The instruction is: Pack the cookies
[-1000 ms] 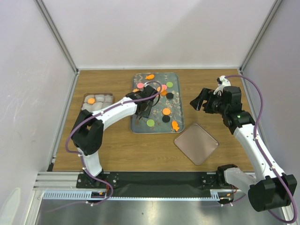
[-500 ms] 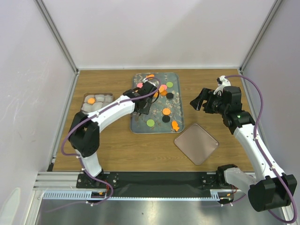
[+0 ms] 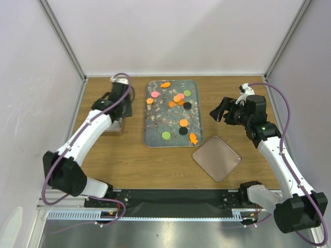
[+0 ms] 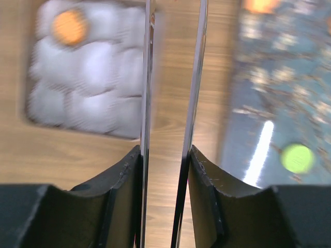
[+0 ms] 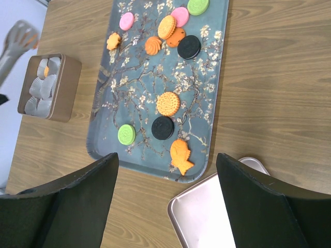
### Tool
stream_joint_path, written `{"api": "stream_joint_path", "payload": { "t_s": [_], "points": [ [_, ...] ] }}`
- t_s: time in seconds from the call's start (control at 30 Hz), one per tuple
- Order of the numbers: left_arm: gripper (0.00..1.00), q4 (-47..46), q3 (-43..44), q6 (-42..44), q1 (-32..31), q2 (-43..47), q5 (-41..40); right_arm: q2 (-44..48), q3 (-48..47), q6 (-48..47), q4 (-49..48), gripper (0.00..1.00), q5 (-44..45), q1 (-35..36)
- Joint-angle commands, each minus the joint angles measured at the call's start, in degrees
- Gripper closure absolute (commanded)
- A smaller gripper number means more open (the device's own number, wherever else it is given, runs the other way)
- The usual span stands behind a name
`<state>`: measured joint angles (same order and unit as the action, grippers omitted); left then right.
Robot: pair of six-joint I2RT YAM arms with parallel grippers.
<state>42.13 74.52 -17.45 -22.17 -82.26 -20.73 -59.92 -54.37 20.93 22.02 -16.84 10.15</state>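
I judge the step in hand to be the drop-off. My left gripper point(image 4: 164, 175) hangs at the box point(image 5: 68, 98). Its jaws are drawn nearly together on a pair of tongs point(image 4: 147, 77), whose thin blades run forward out of my wrist view. From the right wrist, the tong tips show a blurred orange fleck. I cannot tell whether that is a cookie. My right gripper point(image 3: 218, 109) hovers right of the tray point(image 5: 129, 98), jaws spread wide and empty.

Next, I think the tong tips must come down over a free cup, clear of the filled one. Then my squeeze should ease just enough to let a piece fall flat.

The box holds white paper cups point(image 4: 98, 67), and one orange cookie point(image 4: 70, 27) sits in a corner cup. The others look bare. Nearly all the cookies point(image 5: 168, 103) lie loose on the tray: orange, pink, green, black and two fish. A flat square lid point(image 3: 216, 157) lies empty just beside the tray's near right corner.
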Motion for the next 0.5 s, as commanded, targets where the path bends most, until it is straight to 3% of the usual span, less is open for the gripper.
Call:
{"api": "stream_joint_path", "payload": {
  "t_s": [0.0, 0.17, 0.47],
  "points": [
    [0.58, -1.6, -4.2, 0.6, 7.2, 4.7, 2.1, 0.4, -0.5, -0.4, -1.3, 0.17, 0.0, 0.0],
    [0.58, -3.6, -8.9, 1.1, 14.0, 6.1, 5.2, 0.3, -0.5, -0.3, -1.4, 0.17, -0.4, 0.0],
    [0.58, -6.2, -10.5, 1.6, 18.6, 2.5, 7.0, 0.3, -0.5, -0.4, -1.4, 0.17, -0.5, 0.2]
  ]
}}
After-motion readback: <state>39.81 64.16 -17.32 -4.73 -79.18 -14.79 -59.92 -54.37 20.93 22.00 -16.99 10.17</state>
